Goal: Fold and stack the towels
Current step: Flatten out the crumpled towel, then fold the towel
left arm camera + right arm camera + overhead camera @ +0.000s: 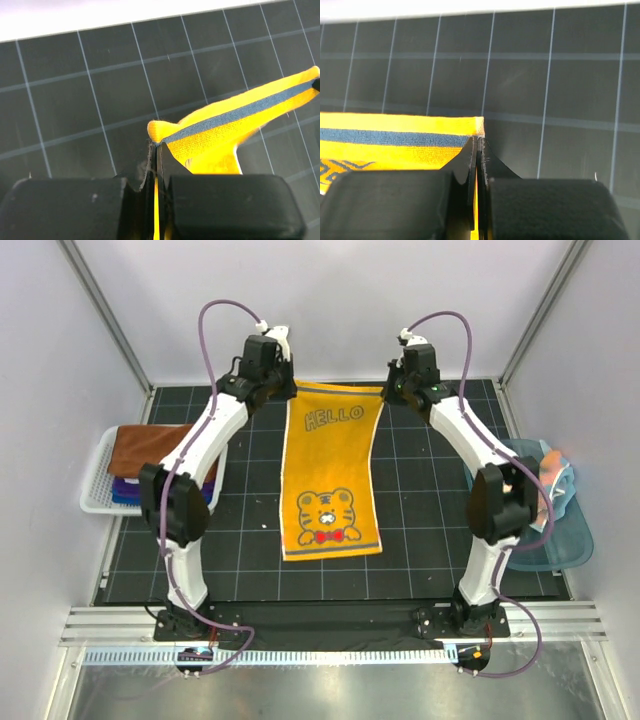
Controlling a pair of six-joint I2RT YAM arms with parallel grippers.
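An orange towel (332,475) with "HELLO" and a tiger face lies stretched lengthwise down the middle of the black grid mat. My left gripper (291,390) is shut on its far left corner, and the orange towel's corner (162,131) pokes out past the pinched jaws. My right gripper (386,390) is shut on the far right corner; there the orange towel's blue-striped hem (400,137) runs off to the left. The far edge is lifted high; the near end rests flat on the mat.
A white slatted basket (97,490) at the left holds a rust-brown towel (150,445) over purple and blue ones. A teal tub (575,535) at the right holds more cloth (556,472). The mat's far edge meets the white back wall.
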